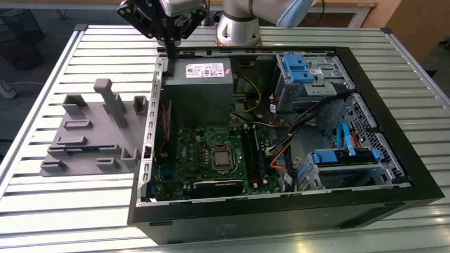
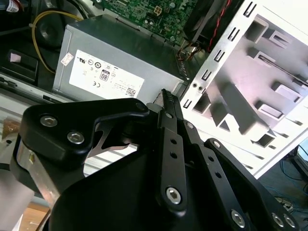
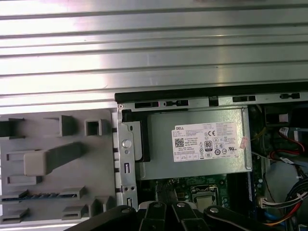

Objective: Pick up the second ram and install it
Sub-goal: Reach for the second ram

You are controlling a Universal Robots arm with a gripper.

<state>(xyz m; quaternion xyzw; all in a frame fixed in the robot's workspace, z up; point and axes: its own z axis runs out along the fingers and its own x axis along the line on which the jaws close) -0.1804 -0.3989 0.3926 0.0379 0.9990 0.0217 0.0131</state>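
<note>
Gripper [image 1: 169, 52] near the power supply [image 1: 199, 84], second ram [image 1: 79, 149] in the grey holder [image 1: 88, 132].

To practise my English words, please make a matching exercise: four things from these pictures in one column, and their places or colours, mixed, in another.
1 second ram
2 power supply
3 hand
4 drive latch

a bright blue, in the case
b in the grey holder beside the case
c above the case's rim
d grey box, white label

Pairs: 1-b; 2-d; 3-c; 4-a
</note>
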